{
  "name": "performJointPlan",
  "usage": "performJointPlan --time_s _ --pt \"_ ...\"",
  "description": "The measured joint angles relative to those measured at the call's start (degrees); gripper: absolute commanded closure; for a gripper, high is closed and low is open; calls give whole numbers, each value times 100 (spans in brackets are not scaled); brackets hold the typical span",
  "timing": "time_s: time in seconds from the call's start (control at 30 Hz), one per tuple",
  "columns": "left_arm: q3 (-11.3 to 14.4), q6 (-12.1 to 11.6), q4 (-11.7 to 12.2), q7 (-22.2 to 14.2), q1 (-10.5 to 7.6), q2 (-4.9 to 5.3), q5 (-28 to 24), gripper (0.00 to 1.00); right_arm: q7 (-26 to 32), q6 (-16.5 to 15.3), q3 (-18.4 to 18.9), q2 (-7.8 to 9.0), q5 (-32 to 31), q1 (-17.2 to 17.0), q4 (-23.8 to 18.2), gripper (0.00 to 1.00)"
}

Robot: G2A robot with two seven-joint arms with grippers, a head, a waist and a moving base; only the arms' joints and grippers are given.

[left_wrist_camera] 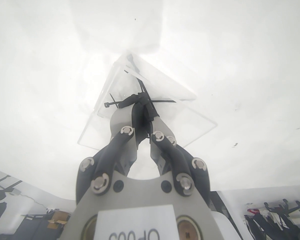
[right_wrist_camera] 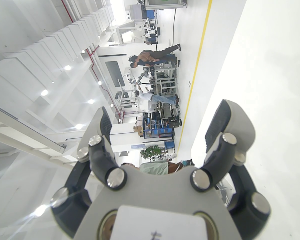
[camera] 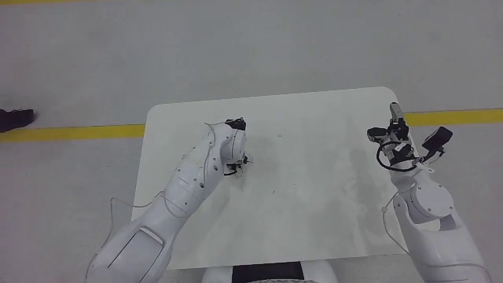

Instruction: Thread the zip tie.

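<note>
Well off the table rim (camera: 275, 101), zip tie (left_wrist_camera: 162, 100)

Wide room to pass over bare table (camera: 314, 196) between the arms. Left of centre, blocked by clear stand (left_wrist_camera: 170, 83) and left gripper (left_wrist_camera: 142, 102) pinching zip tie (left_wrist_camera: 162, 100). At right edge, blocked by right gripper (right_wrist_camera: 162, 107), fingers spread.

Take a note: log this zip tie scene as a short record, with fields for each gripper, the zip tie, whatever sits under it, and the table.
left gripper: shut on the zip tie, low over the table
right gripper: open, empty, at the table's right edge
zip tie: black, pinched near its middle, head and tail sticking out to either side
clear plastic fixture: see-through plates lying on the table beneath the zip tie
table: white
threading: cannot tell
</note>
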Motion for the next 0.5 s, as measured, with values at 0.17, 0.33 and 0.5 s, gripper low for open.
performJointPlan --time_s 0.17,0.33,0.5 --pt "-85 0 -312 -122 44 45 76 100 0 0 0 0 0 0 0 0" --pt "-261 -9 -919 -406 214 147 210 100 0 0 0 0 0 0 0 0" --pt "-456 -156 -1426 -428 455 290 180 100 0 0 0 0 0 0 0 0"
